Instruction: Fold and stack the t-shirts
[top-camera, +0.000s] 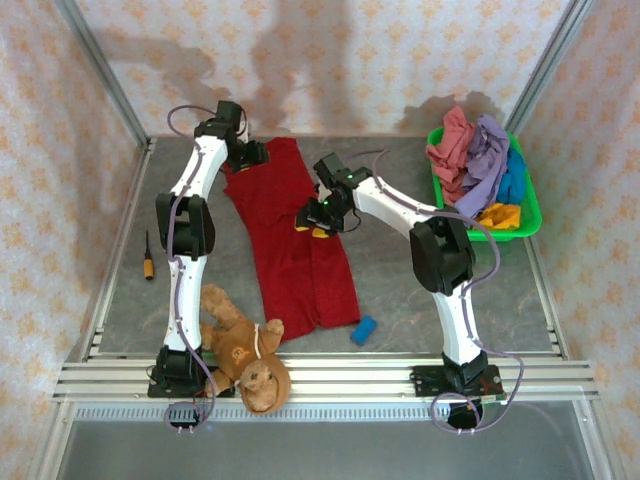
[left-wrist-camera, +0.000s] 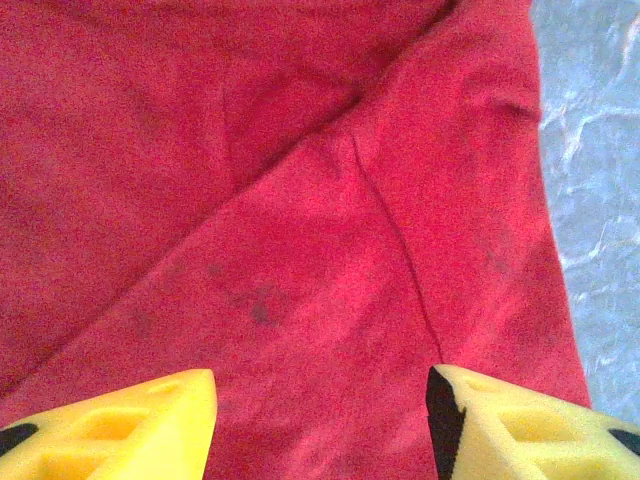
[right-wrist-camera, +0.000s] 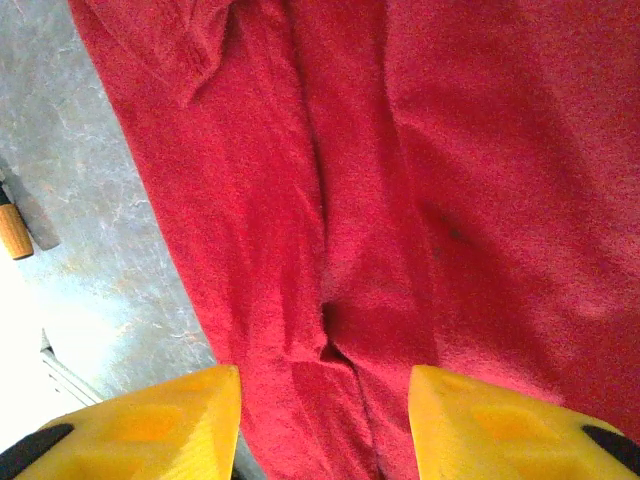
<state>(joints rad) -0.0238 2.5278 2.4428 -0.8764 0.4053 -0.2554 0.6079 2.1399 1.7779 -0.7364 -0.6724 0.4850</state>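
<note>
The red tee (top-camera: 295, 250) lies flat on the counter (top-camera: 430, 300), left of the middle, narrowed to a long strip. Its long axis runs from the far left toward the near right, ending close to a small blue block (top-camera: 363, 330). I cannot tell which end is the neck. The left jaws stand open over the strip's far end and the right jaws stand open over its right edge about halfway along. Neither holds cloth. The wrist views show creases and overlapped layers right under both. My worry is that a pinch here takes just the top layer, or a ridge of it, so a lift pulls the fold open instead of carrying the strip over. The teddy (top-camera: 245, 360) sits beside the near hem and could snag a swept end. The other tees (top-camera: 475, 160) wait in the basket (top-camera: 530, 215).
</note>
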